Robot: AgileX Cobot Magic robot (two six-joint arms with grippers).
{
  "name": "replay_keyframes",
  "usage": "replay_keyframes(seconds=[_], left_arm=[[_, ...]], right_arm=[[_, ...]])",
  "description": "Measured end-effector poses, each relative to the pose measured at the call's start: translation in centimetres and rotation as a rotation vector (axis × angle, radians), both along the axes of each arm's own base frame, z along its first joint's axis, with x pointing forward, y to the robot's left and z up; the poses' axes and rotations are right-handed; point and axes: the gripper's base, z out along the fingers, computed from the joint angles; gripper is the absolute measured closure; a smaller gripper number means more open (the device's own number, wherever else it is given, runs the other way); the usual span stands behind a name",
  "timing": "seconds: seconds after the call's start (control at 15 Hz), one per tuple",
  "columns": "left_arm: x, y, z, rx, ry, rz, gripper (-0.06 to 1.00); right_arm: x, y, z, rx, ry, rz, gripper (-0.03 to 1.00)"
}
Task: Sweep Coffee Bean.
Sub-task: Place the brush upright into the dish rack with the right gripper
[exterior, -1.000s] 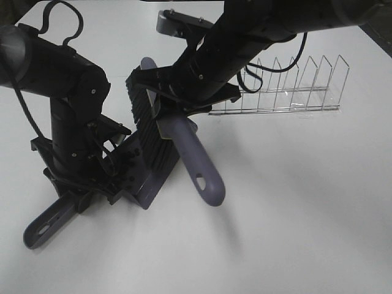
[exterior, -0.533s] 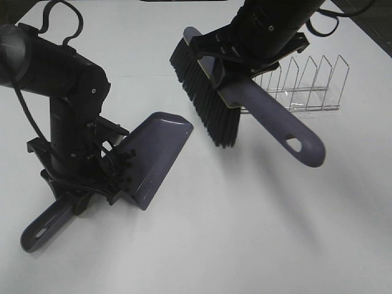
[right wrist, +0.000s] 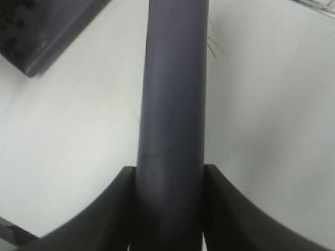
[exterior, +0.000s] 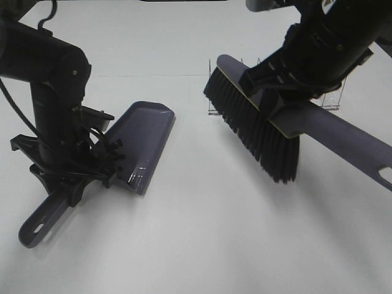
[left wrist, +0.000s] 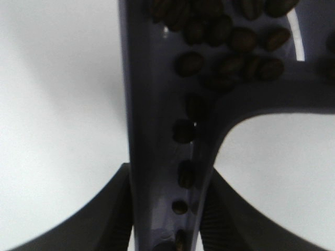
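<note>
My left gripper is shut on the handle of the purple dustpan, which rests on the white table at the left. In the left wrist view many coffee beans lie inside the dustpan, some trailing down its channel toward my left gripper. I cannot make out the beans in the high view. My right gripper is shut on the purple brush handle and holds the black bristles in the air, right of the dustpan and apart from it. The right wrist view shows my right gripper on the handle.
A clear wire rack stands at the back right, mostly behind the brush and right arm. The dustpan's corner shows in the right wrist view. White table lies between and in front of the arms.
The right arm has lifted the brush off the dustpan and carried it to the right. The dustpan, with the left arm, has shifted a little to the left.
</note>
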Motion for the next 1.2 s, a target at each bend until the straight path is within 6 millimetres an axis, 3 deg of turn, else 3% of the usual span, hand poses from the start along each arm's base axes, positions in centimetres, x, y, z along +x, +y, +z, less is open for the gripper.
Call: replay_keyframes(seconds=[0.2, 0.33, 0.6, 1.0, 1.07, 1.13, 1.2], left_arm=[[0.1, 2.4, 0.9, -0.028, -0.002, 0.099, 0.62], [-0.8, 4.8, 0.0, -0.069, 0.018, 0.222, 0.62], [-1.4, 5.4, 0.4, -0.119, -0.012, 0.282, 0.62], [-1.3, 5.2, 0.9, -0.147, -0.037, 0.296, 0.62], [-1.3, 5.2, 1.0, -0.147, -0.038, 0.296, 0.62], [-1.3, 5.2, 1.1, -0.149, -0.041, 0.296, 0.62], [-1.3, 5.2, 1.1, -0.149, -0.041, 0.296, 0.62]], right_arm=[[-2.7, -1.9, -1.1, -0.044, 0.016, -0.055, 0.66], [-4.4, -3.6, -2.2, -0.108, 0.021, -0.108, 0.66], [-4.7, -4.3, -2.6, -0.148, 0.007, -0.158, 0.66], [-2.9, -4.9, -3.0, -0.264, -0.037, -0.258, 0.66], [-2.0, -4.9, -2.9, -0.256, -0.039, -0.284, 0.66], [0.5, -6.7, -3.3, -0.215, -0.007, -0.386, 0.66], [1.7, -7.7, -3.4, -0.200, 0.013, -0.402, 0.66]])
